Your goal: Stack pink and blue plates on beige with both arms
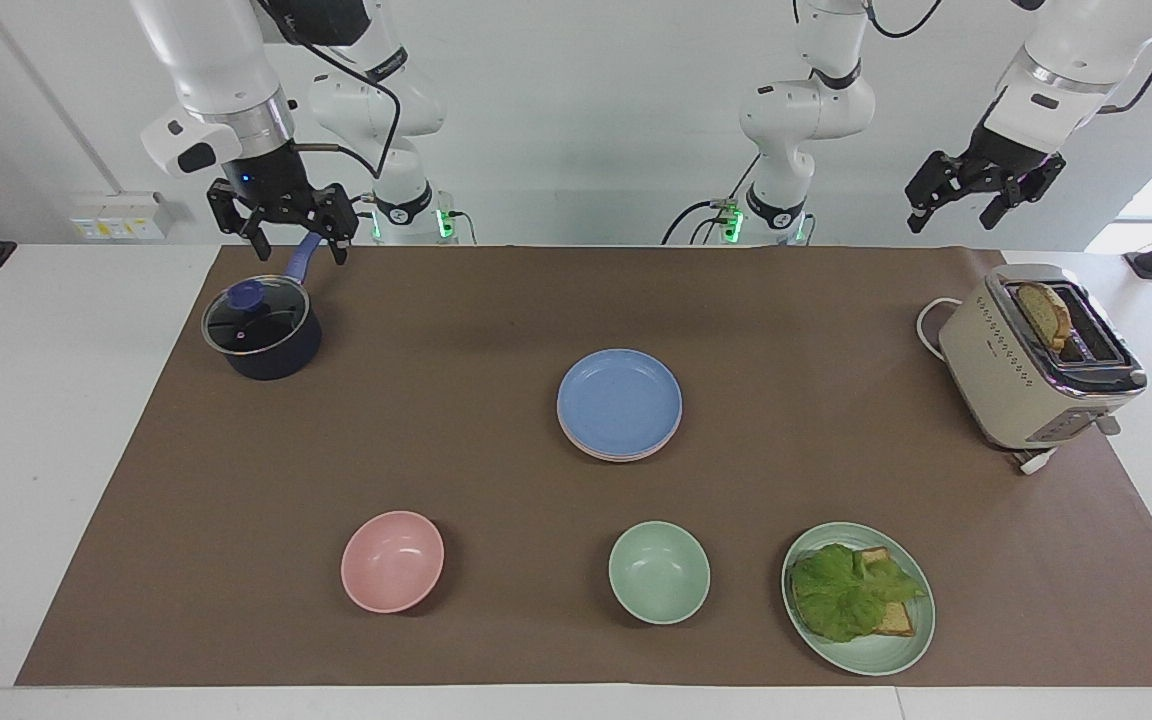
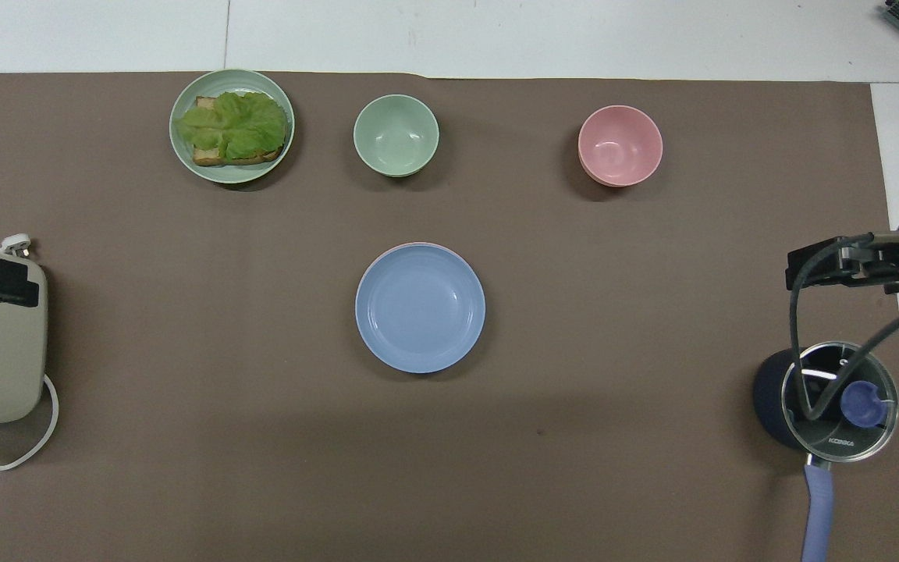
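Note:
The blue plate (image 1: 619, 400) (image 2: 420, 307) lies on top of a stack at the middle of the brown mat. The pink plate's rim (image 2: 428, 245) peeks out just under it. The beige plate is hidden beneath them. My right gripper (image 1: 298, 245) (image 2: 808, 265) hangs open and holds nothing, high over the mat beside the pot at the right arm's end. My left gripper (image 1: 951, 215) waits open and raised near the toaster end, holding nothing.
A dark pot with a glass lid (image 1: 261, 330) stands at the right arm's end. A cream toaster (image 1: 1036, 360) with bread stands at the left arm's end. Farthest from the robots sit a pink bowl (image 1: 392, 560), a green bowl (image 1: 658, 572) and a green plate (image 1: 911, 640) with lettuce and bread.

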